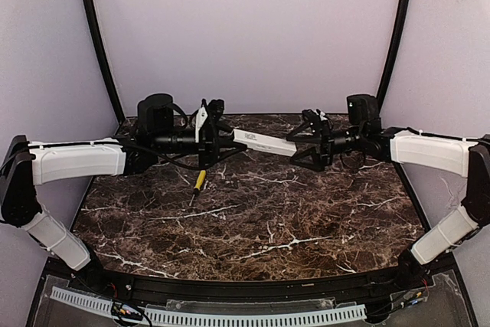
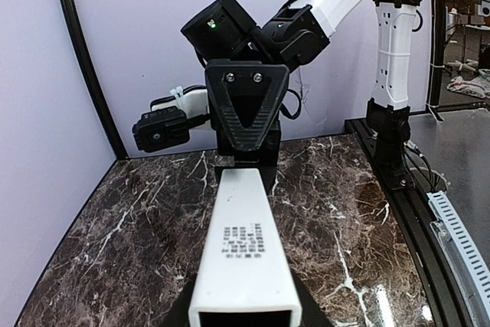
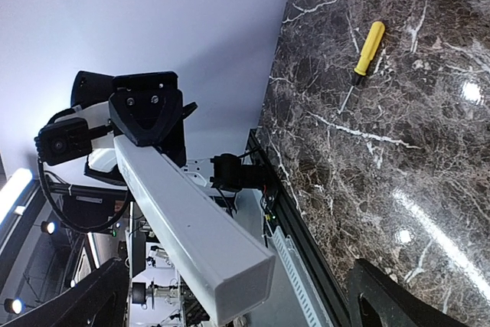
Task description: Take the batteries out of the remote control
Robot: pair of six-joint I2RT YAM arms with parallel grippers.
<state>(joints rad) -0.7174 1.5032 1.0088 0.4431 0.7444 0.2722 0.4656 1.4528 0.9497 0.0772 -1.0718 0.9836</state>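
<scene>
Slipping is the main risk. The remote control (image 1: 264, 142) hangs in the air well above the table (image 1: 253, 235), and only the left jaws look clamped on it, at one end. The right jaws stand apart on either side of the other end, and from the right wrist view they appear not to touch it. A twist or pull could slide the bar free and drop it. No batteries show; if they are loose inside, tilting might spill them, and small cylinders roll.

The table is glossy dark marble veined white. Below the left jaws lies a screwdriver (image 1: 198, 183) with a yellow plastic handle and a thin dark shaft. Between the jaws, the remote is a smooth, hard, square-edged white bar. Beyond them rises a plain matte wall (image 1: 245, 36).
</scene>
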